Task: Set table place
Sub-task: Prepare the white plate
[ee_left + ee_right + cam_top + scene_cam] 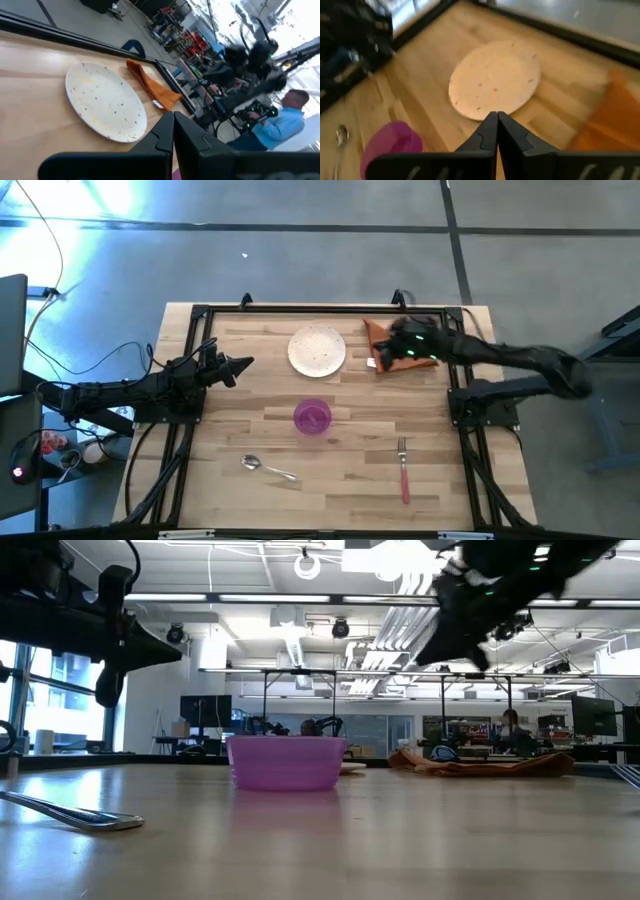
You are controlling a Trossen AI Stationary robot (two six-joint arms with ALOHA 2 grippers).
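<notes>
A round white speckled plate [318, 350] lies at the far middle of the wooden table [230, 420]. A rust-orange napkin [372, 330] lies flat to its right, partly hidden under my right gripper [382, 356]. That gripper is shut and empty, and the low view [425, 658] shows it well above the table. The purple bowl [313, 417] stands upright at the centre. The silver spoon [268, 468] lies at the near left and the pink-handled fork [404, 472] at the near right. My left gripper [248, 363] is shut and empty, above the table left of the plate.
The table's black metal frame [196, 370] runs along its edges. Bare wood lies between the bowl and the near edge. Beyond the table a person in a light blue top [280, 125] shows in the left wrist view.
</notes>
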